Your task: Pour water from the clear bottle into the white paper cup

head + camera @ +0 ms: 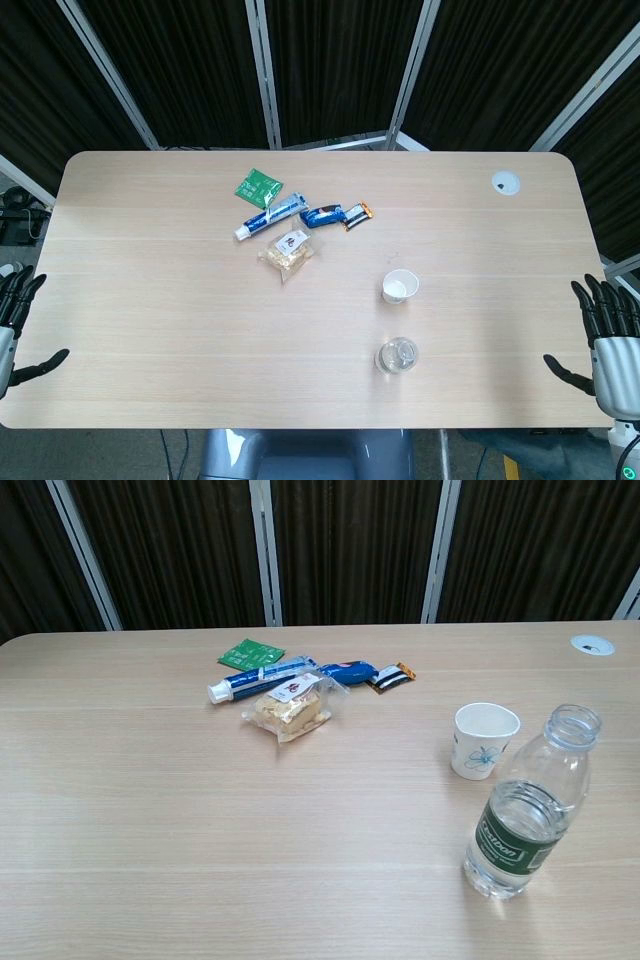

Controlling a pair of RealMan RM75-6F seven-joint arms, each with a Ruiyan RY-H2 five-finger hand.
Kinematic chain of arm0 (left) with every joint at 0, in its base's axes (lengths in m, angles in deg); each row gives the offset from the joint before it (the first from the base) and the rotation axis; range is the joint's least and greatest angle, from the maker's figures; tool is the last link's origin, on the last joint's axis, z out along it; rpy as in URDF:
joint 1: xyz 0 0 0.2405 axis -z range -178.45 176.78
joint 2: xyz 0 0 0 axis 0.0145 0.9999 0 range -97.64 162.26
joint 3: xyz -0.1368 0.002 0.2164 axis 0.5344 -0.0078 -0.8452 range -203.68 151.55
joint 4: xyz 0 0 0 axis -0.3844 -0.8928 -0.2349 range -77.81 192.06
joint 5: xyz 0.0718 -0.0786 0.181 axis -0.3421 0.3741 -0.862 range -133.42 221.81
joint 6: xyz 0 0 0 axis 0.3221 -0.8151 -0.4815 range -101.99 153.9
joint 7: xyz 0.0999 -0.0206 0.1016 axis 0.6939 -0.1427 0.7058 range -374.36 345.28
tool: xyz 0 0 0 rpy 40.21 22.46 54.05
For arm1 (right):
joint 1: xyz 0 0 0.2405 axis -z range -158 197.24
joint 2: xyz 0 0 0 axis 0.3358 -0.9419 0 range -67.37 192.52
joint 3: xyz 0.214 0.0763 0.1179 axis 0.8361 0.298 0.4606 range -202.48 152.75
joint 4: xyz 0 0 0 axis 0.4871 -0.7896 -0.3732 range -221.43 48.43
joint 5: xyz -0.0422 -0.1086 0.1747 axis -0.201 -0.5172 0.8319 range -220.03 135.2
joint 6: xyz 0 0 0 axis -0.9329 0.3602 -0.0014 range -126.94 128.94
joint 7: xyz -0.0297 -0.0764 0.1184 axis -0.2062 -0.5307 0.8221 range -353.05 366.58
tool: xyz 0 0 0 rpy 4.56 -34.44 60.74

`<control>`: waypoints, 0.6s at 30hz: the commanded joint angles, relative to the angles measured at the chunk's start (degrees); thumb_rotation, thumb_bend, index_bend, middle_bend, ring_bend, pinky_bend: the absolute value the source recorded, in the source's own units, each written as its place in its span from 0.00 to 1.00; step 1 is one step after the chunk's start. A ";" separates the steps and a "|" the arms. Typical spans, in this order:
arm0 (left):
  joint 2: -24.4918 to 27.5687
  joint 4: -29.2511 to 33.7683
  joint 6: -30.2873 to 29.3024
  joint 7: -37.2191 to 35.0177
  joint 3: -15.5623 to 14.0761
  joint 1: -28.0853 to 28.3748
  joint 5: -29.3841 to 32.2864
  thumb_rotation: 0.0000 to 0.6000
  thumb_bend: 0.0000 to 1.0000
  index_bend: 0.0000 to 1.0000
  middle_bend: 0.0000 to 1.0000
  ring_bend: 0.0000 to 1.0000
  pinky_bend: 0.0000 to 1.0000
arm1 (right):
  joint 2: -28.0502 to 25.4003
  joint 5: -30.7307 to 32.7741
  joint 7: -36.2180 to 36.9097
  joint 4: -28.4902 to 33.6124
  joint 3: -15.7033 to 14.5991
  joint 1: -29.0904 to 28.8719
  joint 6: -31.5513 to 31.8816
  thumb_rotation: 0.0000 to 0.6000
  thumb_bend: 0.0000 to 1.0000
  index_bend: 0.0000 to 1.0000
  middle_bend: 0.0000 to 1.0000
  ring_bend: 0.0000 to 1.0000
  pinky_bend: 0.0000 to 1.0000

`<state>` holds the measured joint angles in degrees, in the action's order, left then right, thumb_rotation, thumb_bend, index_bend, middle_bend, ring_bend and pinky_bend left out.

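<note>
Clear bottle stands upright, uncapped, just nearer us than the white paper cup. Our right hand, spread and holding nothing, is closer; left hand likewise idle.

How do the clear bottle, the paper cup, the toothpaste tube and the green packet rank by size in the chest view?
1. Clear bottle, largest, though it stands nearest the camera.
2. Toothpaste tube.
3. White paper cup; close to the tube, so the order between them is unsure.
4. Green packet, smallest, but farthest away.
</note>
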<state>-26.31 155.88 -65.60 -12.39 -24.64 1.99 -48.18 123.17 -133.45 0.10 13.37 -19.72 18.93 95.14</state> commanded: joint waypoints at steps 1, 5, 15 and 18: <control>0.01 -0.03 -0.05 -0.13 0.07 -0.02 0.08 1.00 0.00 0.00 0.00 0.00 0.00 | -0.24 0.14 -0.42 0.39 -0.13 0.01 -0.28 1.00 0.00 0.00 0.00 0.00 0.00; -0.03 -0.14 0.19 -0.30 0.14 -0.05 0.62 1.00 0.00 0.00 0.00 0.00 0.00 | -0.48 0.32 -0.60 1.07 -0.57 -0.04 -1.17 1.00 0.00 0.00 0.00 0.00 0.00; -0.48 -0.52 1.48 -0.27 0.59 0.68 1.47 1.00 0.00 0.00 0.00 0.00 0.00 | -6.22 1.40 23.65 -5.30 -3.99 -6.25 -18.65 1.00 0.00 0.00 0.00 0.00 0.00; -1.02 -0.71 2.75 0.79 0.97 1.23 2.77 1.00 0.00 0.00 0.00 0.00 0.00 | -6.22 -3.28 36.31 -12.74 -6.61 -9.21 -23.60 1.00 0.00 0.00 0.00 0.00 0.01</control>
<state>-27.08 155.25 -63.27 -11.98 -23.86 2.97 -45.84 118.97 -132.55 19.93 9.82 -22.92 14.48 80.58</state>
